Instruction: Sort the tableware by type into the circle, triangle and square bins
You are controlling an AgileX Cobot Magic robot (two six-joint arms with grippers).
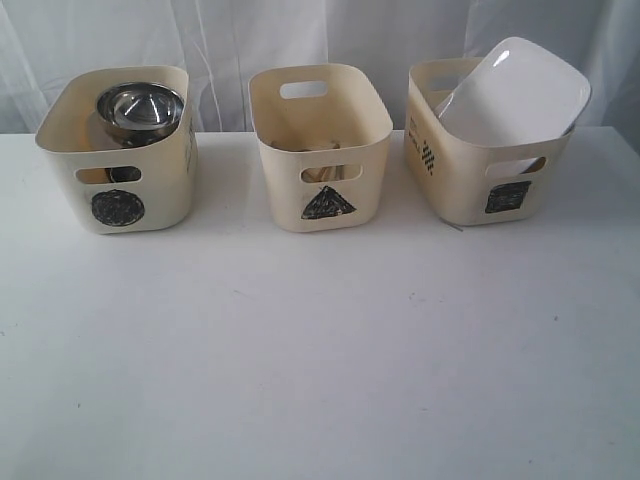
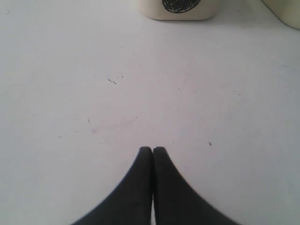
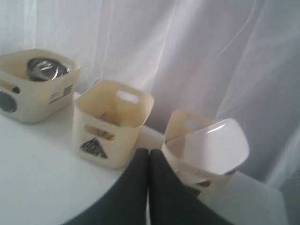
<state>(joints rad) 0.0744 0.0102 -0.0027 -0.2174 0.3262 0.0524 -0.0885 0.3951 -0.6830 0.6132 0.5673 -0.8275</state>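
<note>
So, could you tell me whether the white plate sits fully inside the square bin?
No: the white plate leans tilted, its upper edge well above the rim of the square bin.

A white table [image 1: 320, 380] is seen filling the lower scene; its matte top is marked with small dark specks and faint scuffs; behind its far edge a white sheer curtain [image 1: 200, 40] is hung in loose vertical folds; soft, even light is passed through the cloth; only pale, diffuse shadows are cast on the tabletop.

Three cream bins [image 1: 165, 185]; one white plate [image 1: 515, 90]; at least one steel bowl [image 1: 140, 108].
</note>
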